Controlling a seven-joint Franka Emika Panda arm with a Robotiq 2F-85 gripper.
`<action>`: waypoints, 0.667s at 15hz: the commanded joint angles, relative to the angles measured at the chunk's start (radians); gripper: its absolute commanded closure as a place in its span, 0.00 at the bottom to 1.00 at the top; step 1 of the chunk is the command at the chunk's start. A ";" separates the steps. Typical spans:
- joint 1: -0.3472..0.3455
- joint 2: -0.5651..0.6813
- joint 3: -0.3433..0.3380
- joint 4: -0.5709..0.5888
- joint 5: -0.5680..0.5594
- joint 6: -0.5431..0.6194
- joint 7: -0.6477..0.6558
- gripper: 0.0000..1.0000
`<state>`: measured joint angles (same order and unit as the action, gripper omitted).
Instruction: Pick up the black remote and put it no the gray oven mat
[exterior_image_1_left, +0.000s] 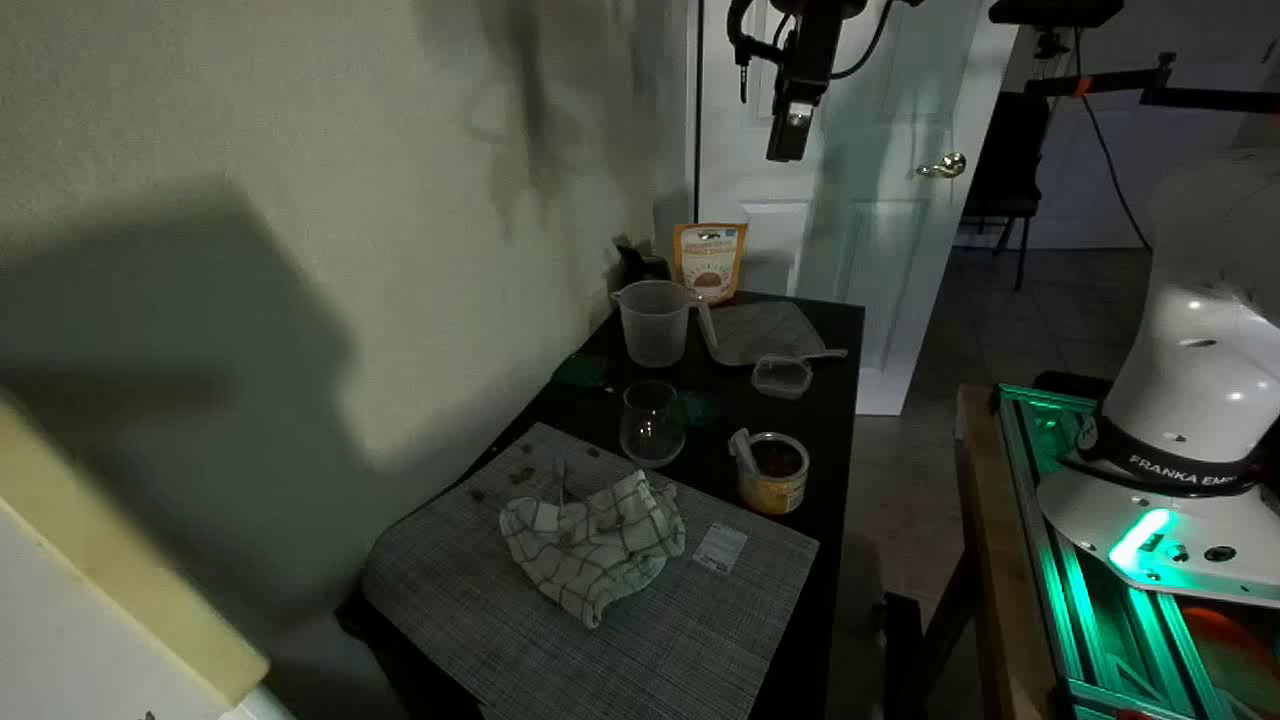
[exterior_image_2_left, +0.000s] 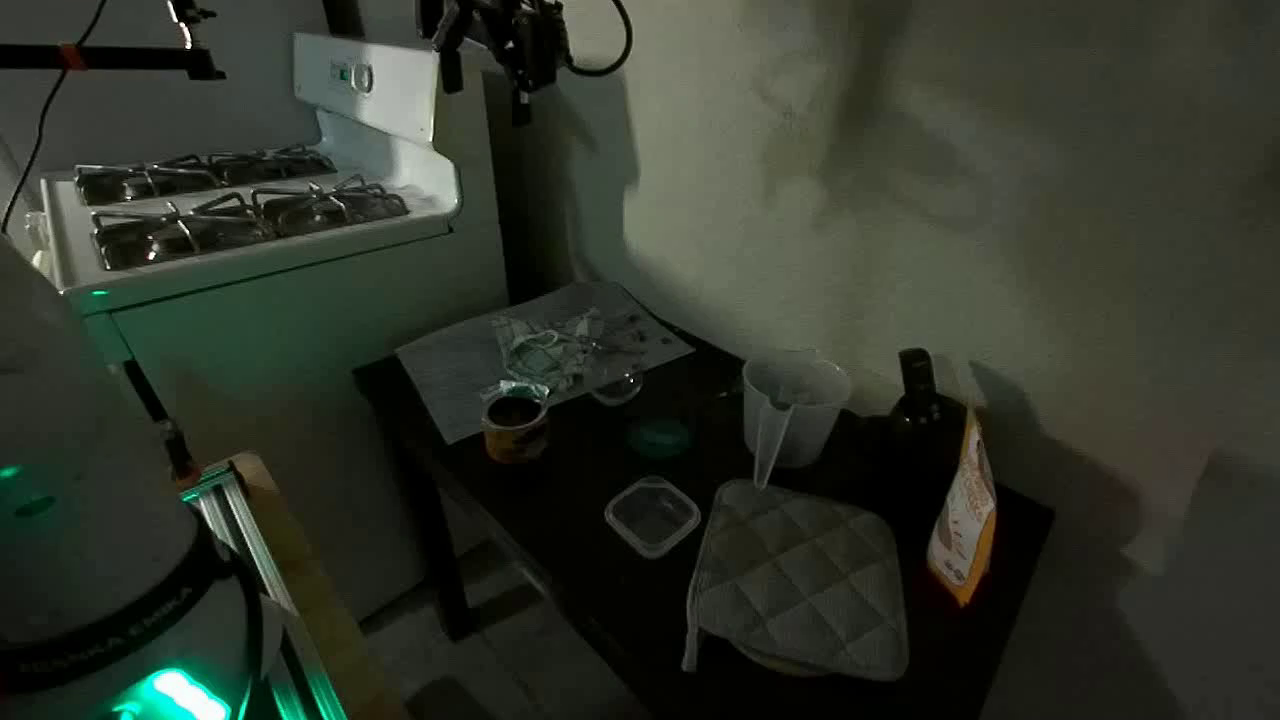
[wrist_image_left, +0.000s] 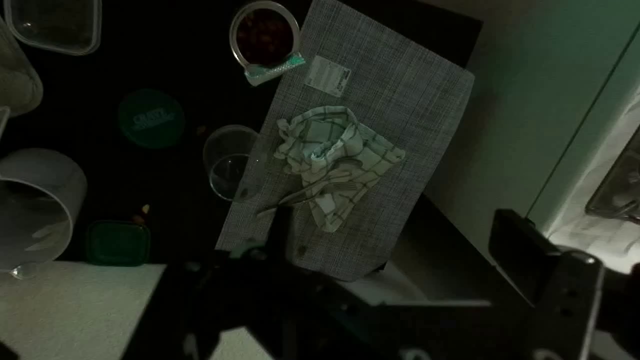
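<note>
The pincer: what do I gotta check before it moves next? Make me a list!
1. Pincer open and holding nothing: ok.
2. Pincer up clear of the table: ok.
3. Black remote found: cannot tell; no view shows it for sure.
4. Woven gray mat in view: ok.
5. Middle of the mat free: not ok; a checked cloth lies bunched there.
6. Clear cup upright: ok, but close to the mat.

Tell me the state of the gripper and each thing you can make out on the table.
Gripper, open, holding nothing
Gray mat, spread out
Towel, crumpled on the mat
Cutlery, lying across the towel
Orange tub, open, cover peeled back
Clear box, uncovered
Clear cup, upright
Jug, upright
Bag, standing; open or sealed unclear
Round green lid, lying flat
Quilted pad, laid out
</note>
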<state>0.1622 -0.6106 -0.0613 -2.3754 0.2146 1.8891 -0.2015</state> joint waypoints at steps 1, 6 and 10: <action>-0.019 0.001 0.015 0.002 0.009 -0.004 -0.008 0.00; -0.050 0.014 0.028 0.008 -0.041 0.039 0.015 0.00; -0.145 0.106 0.025 0.066 -0.261 0.143 -0.006 0.00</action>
<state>0.0891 -0.5876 -0.0464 -2.3629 0.0854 1.9823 -0.1986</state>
